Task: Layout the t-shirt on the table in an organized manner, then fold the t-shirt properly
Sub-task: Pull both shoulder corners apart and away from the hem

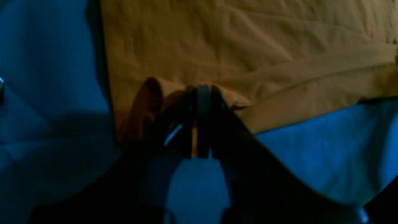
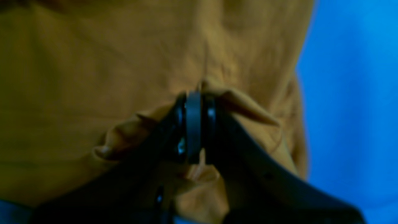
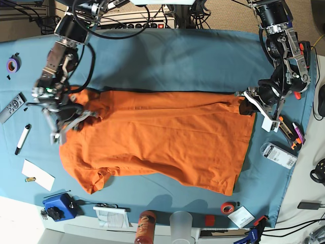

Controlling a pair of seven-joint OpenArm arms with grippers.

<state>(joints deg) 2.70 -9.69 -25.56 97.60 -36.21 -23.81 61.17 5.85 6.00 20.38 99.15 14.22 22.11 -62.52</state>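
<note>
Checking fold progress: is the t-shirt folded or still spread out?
Spread: the t-shirt lies open across the table, one sleeve crumpled, no fold made.

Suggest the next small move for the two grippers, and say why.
Probably lift and draw both ends apart. The left gripper and right gripper are each shut on an edge of the plain orange cloth t-shirt, which lies wrinkled and askew on the blue-teal cloth-covered table.

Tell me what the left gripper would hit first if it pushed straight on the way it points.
Likely more of the t-shirt: the left gripper, shut on its edge, points across the cloth.
</note>
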